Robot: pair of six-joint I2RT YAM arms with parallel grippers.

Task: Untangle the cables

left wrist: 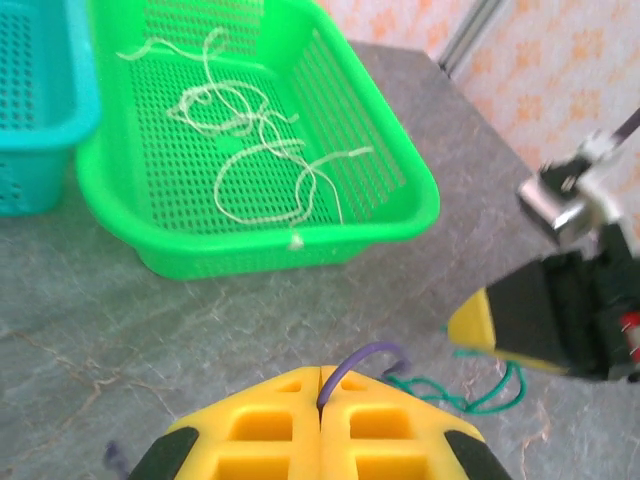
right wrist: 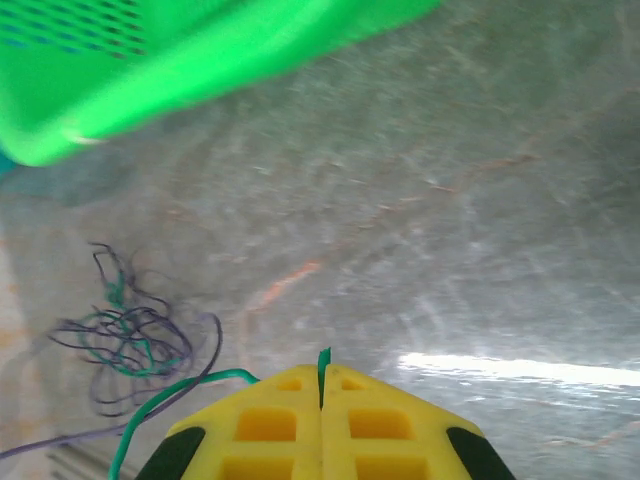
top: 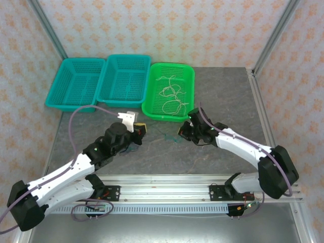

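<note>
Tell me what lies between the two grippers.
A slack green cable lies on the table between the left gripper and right gripper, with bare table around it; the left wrist view shows it best.

Cream cables loose in basket; purple-green cables tangled on table.

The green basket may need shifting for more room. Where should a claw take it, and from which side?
I'd take the green basket by the rim facing the arms, from above, one finger inside and one outside. That rim rolls out into a lip a claw can straddle, and the pale cables lie flat on the floor, below it.
</note>
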